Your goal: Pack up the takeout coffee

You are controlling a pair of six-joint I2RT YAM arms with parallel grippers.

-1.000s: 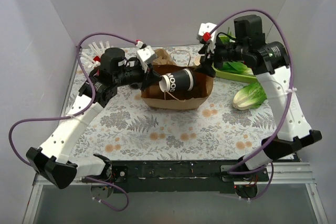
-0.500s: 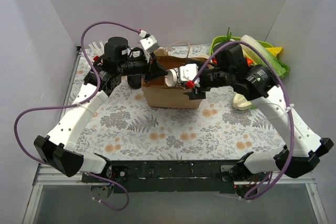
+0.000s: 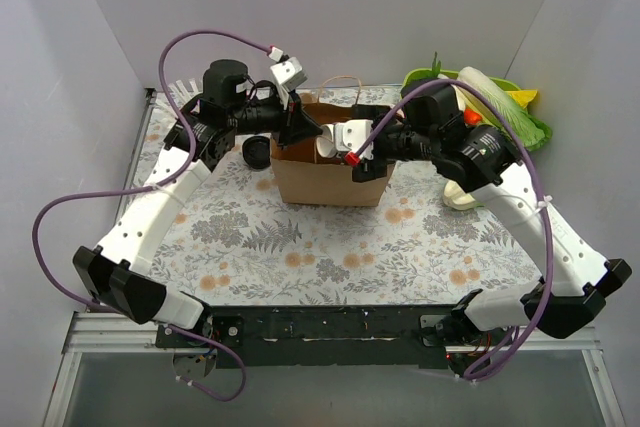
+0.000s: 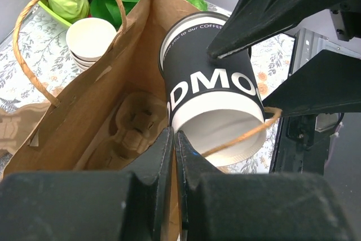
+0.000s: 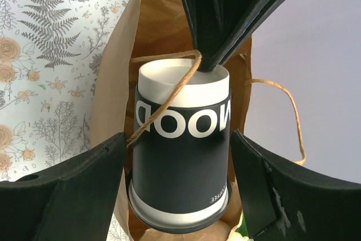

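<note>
Your left gripper (image 4: 174, 135) is pressed together on the rim of the coffee cup in the brown paper bag (image 3: 330, 182), which stands at the far middle of the table. The black-sleeved coffee cup (image 5: 183, 156) is held tilted in the bag's mouth, above the tan carrier (image 4: 127, 134) inside. Your right gripper (image 5: 178, 139) is spread, with 1 finger on each side of the cup and a gap showing.

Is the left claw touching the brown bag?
Not touching. The left wrist view shows the left gripper shut, pinching the rim of the coffee cup.
</note>
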